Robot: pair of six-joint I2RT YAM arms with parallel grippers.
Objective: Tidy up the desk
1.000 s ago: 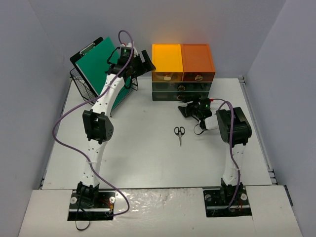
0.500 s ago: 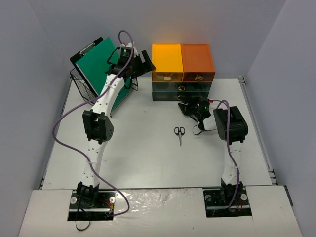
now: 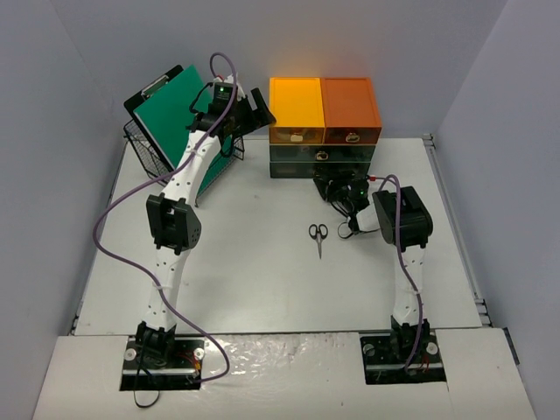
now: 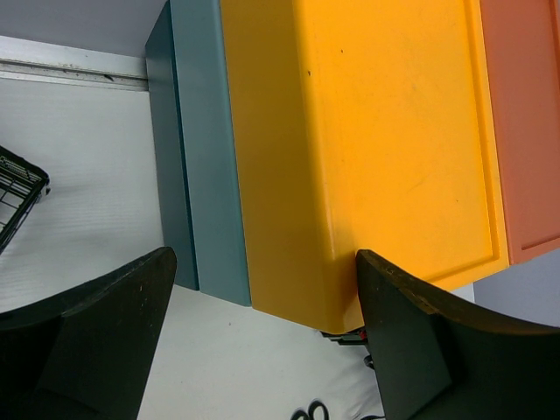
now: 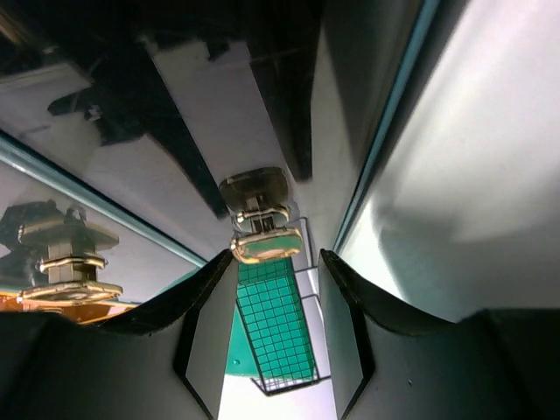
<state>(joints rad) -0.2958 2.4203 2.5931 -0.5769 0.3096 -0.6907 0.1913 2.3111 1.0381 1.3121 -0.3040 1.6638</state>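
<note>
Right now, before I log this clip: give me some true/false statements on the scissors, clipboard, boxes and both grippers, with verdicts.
1. The scissors lie on the desk, held by neither gripper. True.
2. The clipboard lies flat on the desk. False: it stands tilted in the basket at the far left.
3. The right gripper has its fingers either side of a drawer pull. True.
4. The left gripper grips the yellow box. False: it is open, with nothing held between its fingers.
5. The orange box sits left of the yellow box. False: it sits to its right.
</note>
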